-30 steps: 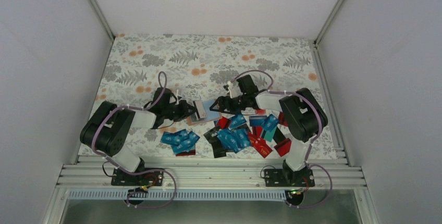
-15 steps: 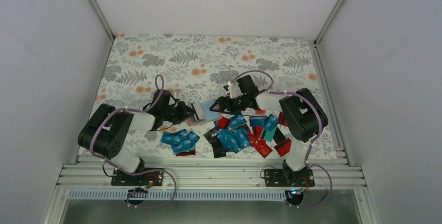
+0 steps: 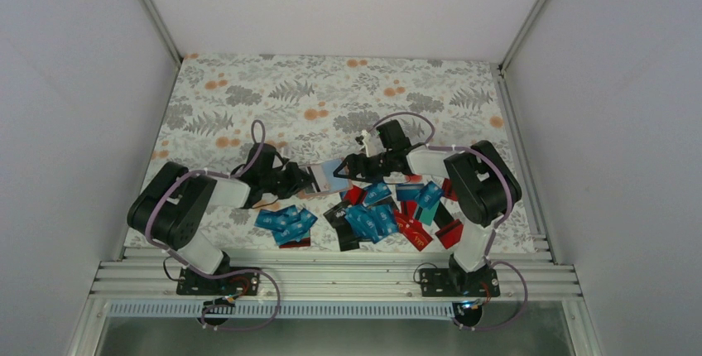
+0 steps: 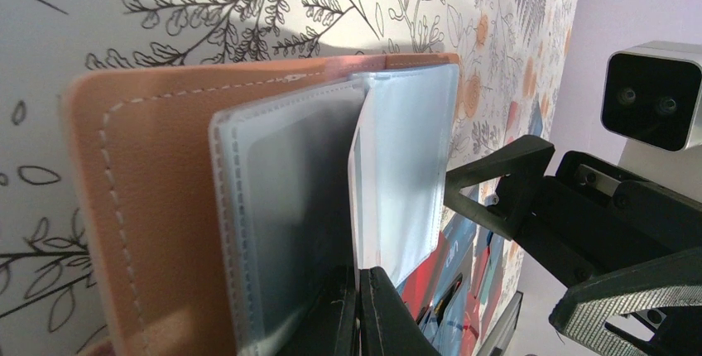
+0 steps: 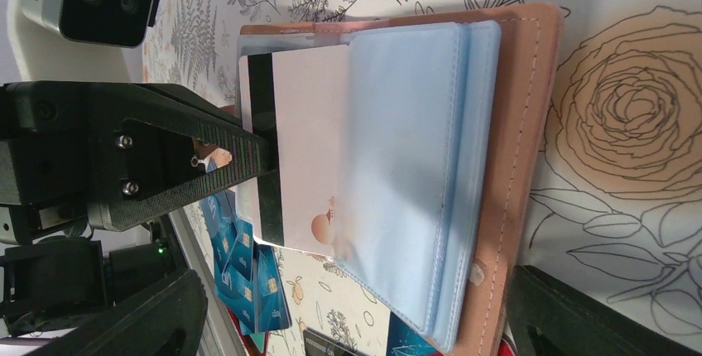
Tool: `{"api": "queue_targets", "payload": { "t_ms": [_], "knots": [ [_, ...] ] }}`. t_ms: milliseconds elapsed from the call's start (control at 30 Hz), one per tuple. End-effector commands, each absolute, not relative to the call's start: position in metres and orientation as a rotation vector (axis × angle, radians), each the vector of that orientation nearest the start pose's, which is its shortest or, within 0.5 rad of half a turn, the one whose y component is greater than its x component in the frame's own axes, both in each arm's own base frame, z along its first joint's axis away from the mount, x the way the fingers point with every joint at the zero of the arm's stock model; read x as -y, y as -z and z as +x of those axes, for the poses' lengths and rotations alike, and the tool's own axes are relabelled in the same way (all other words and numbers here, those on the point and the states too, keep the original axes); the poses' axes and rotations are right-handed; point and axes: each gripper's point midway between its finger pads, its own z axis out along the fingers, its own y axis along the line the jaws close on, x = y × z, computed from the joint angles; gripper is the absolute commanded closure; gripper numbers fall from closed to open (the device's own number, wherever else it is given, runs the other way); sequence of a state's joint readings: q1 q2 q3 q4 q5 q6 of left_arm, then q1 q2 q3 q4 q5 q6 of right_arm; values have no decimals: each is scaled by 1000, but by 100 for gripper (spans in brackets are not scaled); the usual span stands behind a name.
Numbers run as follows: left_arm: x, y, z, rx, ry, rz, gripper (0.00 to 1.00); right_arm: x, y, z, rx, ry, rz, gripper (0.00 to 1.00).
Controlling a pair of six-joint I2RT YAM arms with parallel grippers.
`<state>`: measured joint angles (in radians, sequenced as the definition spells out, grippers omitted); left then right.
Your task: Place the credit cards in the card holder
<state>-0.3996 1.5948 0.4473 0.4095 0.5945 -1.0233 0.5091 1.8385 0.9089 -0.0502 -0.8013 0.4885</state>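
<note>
Our left hand point(image 4: 358, 280) grips a half-sleeved card point(image 5: 302, 149); right hand point(image 3: 346, 167) released. Pushing could slide the unpinned card holder point(image 5: 530, 124).

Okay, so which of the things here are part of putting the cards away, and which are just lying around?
Part of the job:
card holder; pale card, half inside the card holder; loose credit cards; left gripper, shut on the pale card; right gripper, open beside the card holder.

Just there:
floral table cover; metal rail at the near edge.
</note>
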Motion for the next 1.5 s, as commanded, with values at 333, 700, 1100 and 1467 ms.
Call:
{"api": "queue_targets", "payload": {
  "t_ms": [333,700,1100,1467],
  "knots": [
    [233,-29,273,-2590,1315,-428,98,-295,-47,276,-2688,-1365,-373,9],
    [240,-24,280,-2602,1275,-345,98,-297,-46,282,-2697,-1337,-410,9],
    [252,-19,286,-2616,1278,-237,98,-297,-44,282,-2702,-1335,-421,9],
    [260,-15,287,-2683,1231,-87,98,-298,-44,296,-2708,-1249,-476,9]
  ]
}}
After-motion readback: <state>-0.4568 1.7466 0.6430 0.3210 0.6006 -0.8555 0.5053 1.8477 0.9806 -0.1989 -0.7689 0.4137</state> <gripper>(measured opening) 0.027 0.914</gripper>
